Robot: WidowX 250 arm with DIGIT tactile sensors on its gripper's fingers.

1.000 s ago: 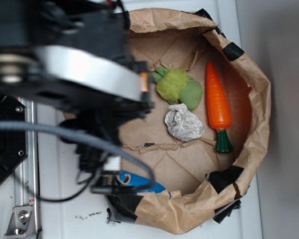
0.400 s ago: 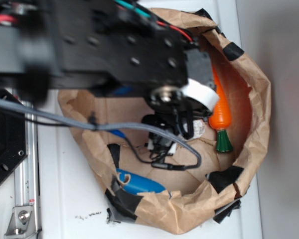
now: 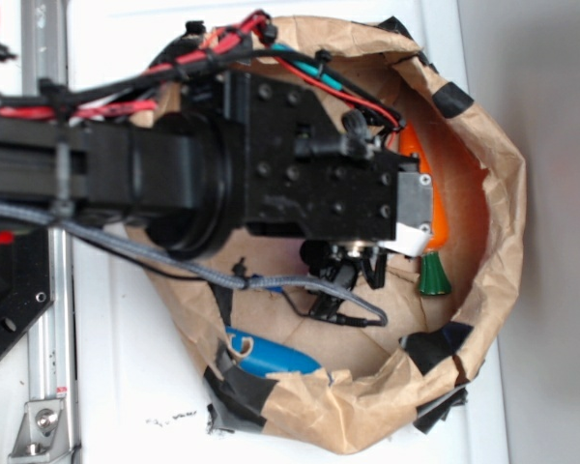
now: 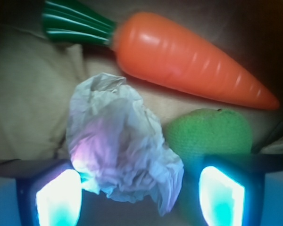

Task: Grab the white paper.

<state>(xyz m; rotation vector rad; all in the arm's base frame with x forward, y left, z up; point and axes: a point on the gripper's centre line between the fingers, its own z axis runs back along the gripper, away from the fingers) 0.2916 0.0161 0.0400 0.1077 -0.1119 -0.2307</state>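
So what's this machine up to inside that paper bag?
The robot arm has reached into the brown paper bag. Its tool is open, one finger on each side of the crumpled white paper, not yet gripping it. A toy carrot and a green toy lie just beyond.

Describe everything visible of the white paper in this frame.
The white paper is a crumpled whitish-grey ball with deep wrinkles and folds, tinged pink-violet on its near side. In the wrist view it lies on the brown paper floor, between the open gripper fingers, whose pads do not clearly touch it. The orange carrot lies behind it, the green toy beside it. The exterior view hides it under the arm.
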